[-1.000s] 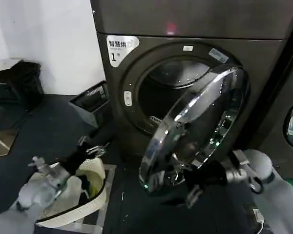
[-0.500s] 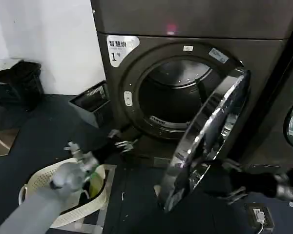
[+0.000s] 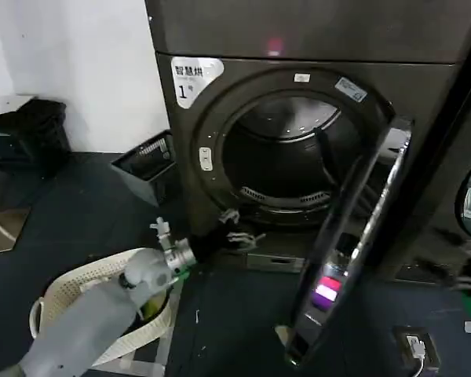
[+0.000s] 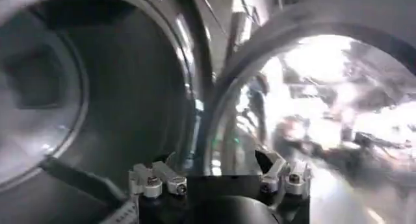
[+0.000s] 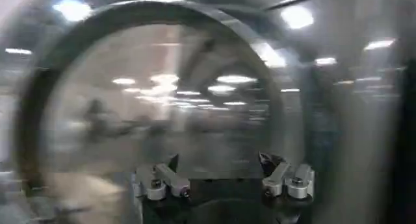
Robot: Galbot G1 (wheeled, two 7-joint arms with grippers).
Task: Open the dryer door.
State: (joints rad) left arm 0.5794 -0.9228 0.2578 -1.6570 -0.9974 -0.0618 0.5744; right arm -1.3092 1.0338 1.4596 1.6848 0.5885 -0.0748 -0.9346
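**Door swung wide, nearly edge-on**

The dryer door stands open at the right of the dryer, its drum hole fully exposed. Your left gripper hovers by the opening's lower lip, jaws spread and empty; the right gripper faces the glass, jaws also open and empty. Expect a heavy, rigid, hinged door with slick chrome: push on the rim, never the glass.
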